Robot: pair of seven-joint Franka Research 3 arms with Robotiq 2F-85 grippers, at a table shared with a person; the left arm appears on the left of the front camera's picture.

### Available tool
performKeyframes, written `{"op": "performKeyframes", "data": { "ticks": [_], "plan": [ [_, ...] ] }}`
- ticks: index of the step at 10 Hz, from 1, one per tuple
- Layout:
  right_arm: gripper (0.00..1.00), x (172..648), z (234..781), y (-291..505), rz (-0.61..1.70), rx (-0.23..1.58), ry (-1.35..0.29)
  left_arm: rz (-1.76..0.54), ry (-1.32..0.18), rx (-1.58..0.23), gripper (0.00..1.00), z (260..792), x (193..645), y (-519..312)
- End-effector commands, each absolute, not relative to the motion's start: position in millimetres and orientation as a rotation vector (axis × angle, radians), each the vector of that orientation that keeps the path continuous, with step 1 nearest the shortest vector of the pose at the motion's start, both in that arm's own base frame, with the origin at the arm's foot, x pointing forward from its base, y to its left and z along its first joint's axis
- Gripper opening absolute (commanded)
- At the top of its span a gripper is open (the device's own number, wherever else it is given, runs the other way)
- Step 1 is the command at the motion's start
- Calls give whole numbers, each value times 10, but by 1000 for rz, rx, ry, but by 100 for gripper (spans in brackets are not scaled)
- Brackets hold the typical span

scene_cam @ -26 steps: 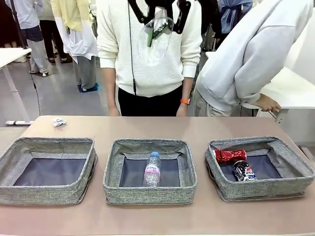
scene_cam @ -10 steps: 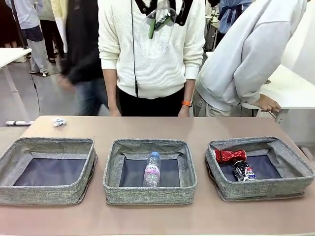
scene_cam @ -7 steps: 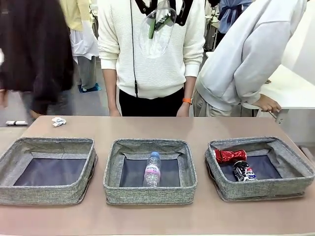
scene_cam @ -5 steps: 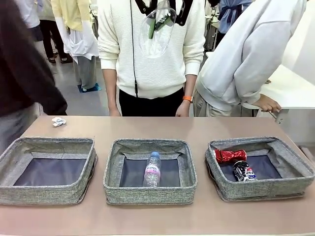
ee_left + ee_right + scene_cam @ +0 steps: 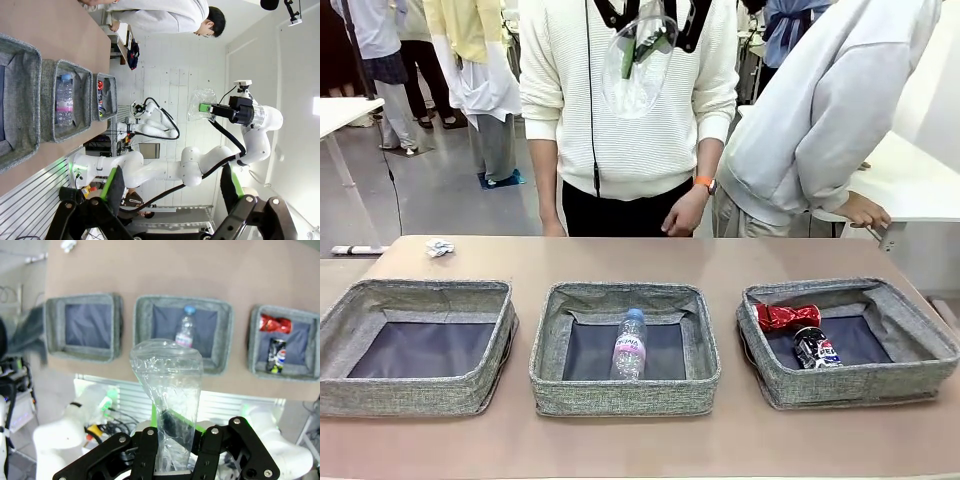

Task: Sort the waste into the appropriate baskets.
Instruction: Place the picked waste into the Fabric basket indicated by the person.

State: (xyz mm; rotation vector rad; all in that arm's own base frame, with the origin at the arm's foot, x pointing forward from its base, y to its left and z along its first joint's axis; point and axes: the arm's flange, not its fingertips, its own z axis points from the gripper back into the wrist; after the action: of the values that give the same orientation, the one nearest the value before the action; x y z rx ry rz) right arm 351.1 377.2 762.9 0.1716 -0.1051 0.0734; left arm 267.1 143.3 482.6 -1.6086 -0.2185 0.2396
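High above the table's near side, my right gripper [image 5: 645, 35] is shut on the clear thin plastic container [image 5: 638, 80]. The right wrist view looks straight down past the gripper [image 5: 177, 437] and the container [image 5: 167, 385] onto three grey baskets. The left basket [image 5: 410, 395] holds nothing. In the middle basket [image 5: 620, 395] lies the clear bottle [image 5: 629, 346]. The right basket [image 5: 850, 385] holds the red can [image 5: 786, 316] and the Pepsi can [image 5: 815, 349]. A small white paper wad [image 5: 440, 247] lies at the table's far left corner. My left gripper [image 5: 170, 190] stands open off the table.
A person in a white sweater stands at the far edge, one hand [image 5: 682, 212] just above the table. Another person in a grey hoodie [image 5: 820, 120] bends over at the right. Bare tabletop runs behind and in front of the baskets.
A passer-by in dark clothes passed the table's left end and left the front view. The hand of the person in white lifted forward over the far edge. Both grippers and the waste stayed still.
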Motion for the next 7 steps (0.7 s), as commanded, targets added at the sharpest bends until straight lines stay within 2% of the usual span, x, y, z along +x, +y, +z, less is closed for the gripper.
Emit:
{"op": "performKeyframes", "data": {
  "ticks": [1, 7],
  "plan": [
    [2, 3478, 7623, 3757, 69, 163, -106, 230, -234, -1630, 100, 4856, 2662, 1411],
    [2, 3478, 7623, 3757, 69, 163, -106, 230, -234, -1630, 100, 4856, 2662, 1411]
  ]
}}
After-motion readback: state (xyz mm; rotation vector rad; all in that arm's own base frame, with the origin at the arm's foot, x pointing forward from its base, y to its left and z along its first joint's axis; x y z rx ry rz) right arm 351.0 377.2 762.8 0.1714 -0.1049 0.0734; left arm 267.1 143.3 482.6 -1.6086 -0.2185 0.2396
